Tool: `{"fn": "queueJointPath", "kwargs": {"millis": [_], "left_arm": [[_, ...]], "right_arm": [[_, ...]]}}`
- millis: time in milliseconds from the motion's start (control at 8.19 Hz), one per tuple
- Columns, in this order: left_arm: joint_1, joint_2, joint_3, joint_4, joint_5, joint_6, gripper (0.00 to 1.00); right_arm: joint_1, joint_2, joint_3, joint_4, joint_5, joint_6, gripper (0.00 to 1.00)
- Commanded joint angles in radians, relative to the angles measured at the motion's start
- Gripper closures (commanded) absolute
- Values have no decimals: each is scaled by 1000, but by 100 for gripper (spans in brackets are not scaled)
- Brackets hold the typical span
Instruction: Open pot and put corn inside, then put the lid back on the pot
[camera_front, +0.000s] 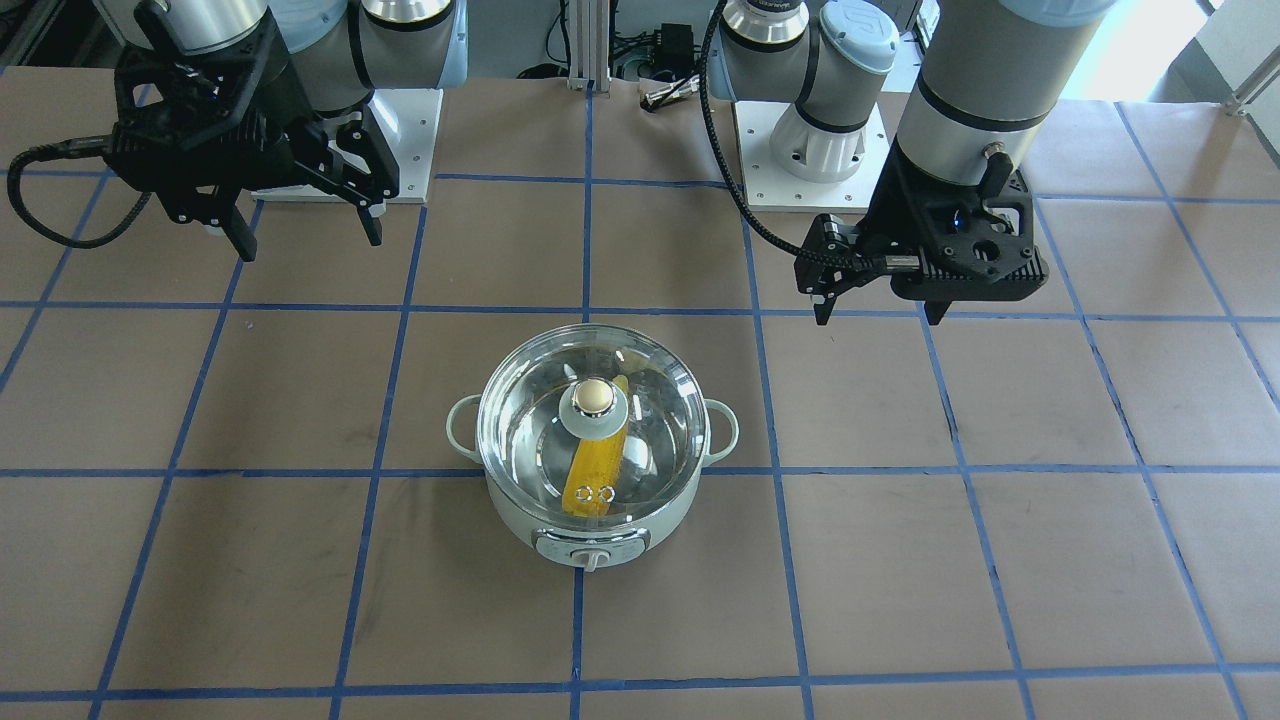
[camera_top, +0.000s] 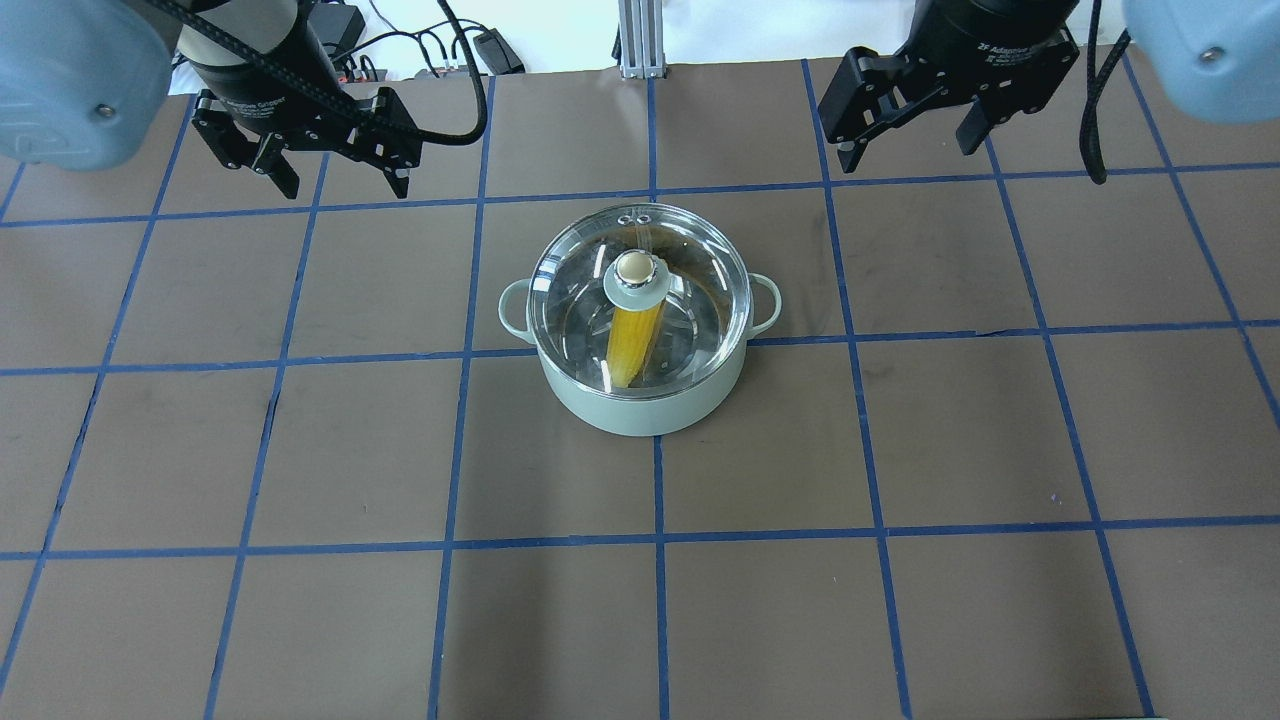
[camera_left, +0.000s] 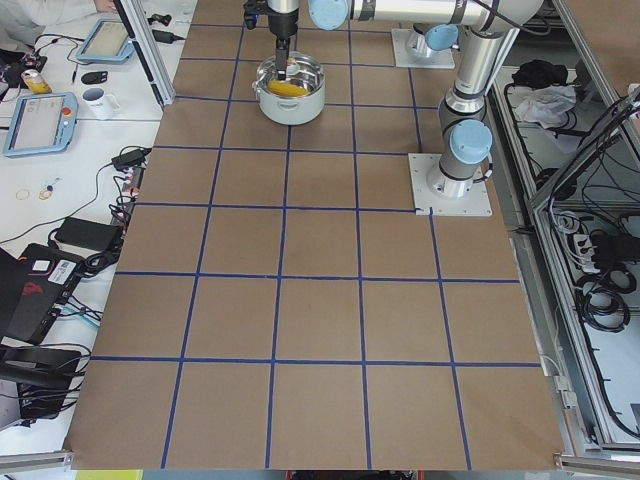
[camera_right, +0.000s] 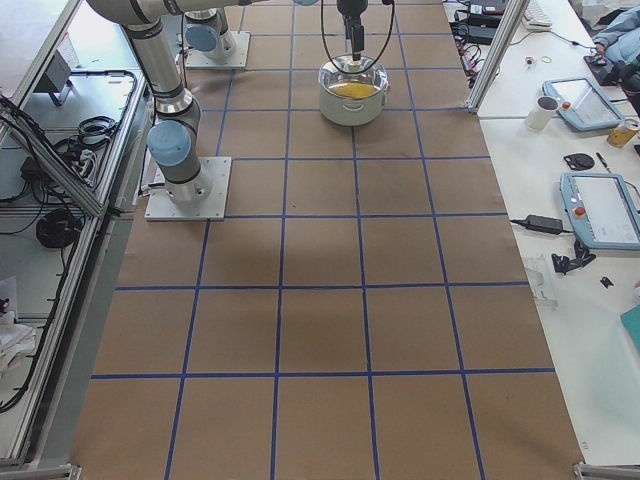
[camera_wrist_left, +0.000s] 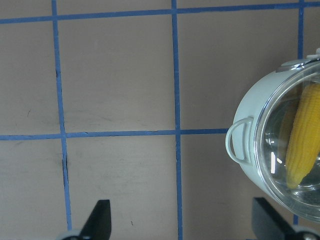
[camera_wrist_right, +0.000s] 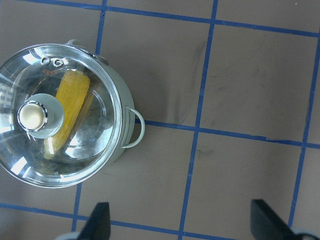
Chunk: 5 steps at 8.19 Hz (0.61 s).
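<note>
The mint-green pot (camera_front: 590, 538) stands at the middle of the table. The clear glass lid (camera_front: 530, 405) with its beige knob sits closed on it. The yellow corn (camera_front: 597, 478) lies inside, seen through the glass. In the overhead view, the pot (camera_top: 640, 415), lid (camera_top: 690, 290) and corn (camera_top: 632, 345) show the same. My left gripper (camera_top: 340, 185) is open and empty, above the table to the pot's left. My right gripper (camera_top: 910, 150) is open and empty, to the pot's right. The left wrist view shows the pot's handle (camera_wrist_left: 237, 145); the right wrist view shows the lid (camera_wrist_right: 95, 150).
Brown paper with a blue tape grid (camera_top: 655, 500) covers the table. The two arm bases (camera_front: 815, 140) stand at the robot's edge. In the side views, side desks hold tablets (camera_left: 40, 120) and a mug (camera_right: 545, 110), off the table.
</note>
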Motion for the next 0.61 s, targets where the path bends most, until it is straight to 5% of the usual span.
{"fn": "queueJointPath", "kwargs": {"millis": [0, 489], "left_arm": [[0, 0, 0, 1, 0, 1, 0], [0, 0, 0, -1, 5, 1, 0]], "right_arm": [[0, 0, 0, -3, 1, 0, 0], [0, 0, 0, -18, -1, -13, 0]]}}
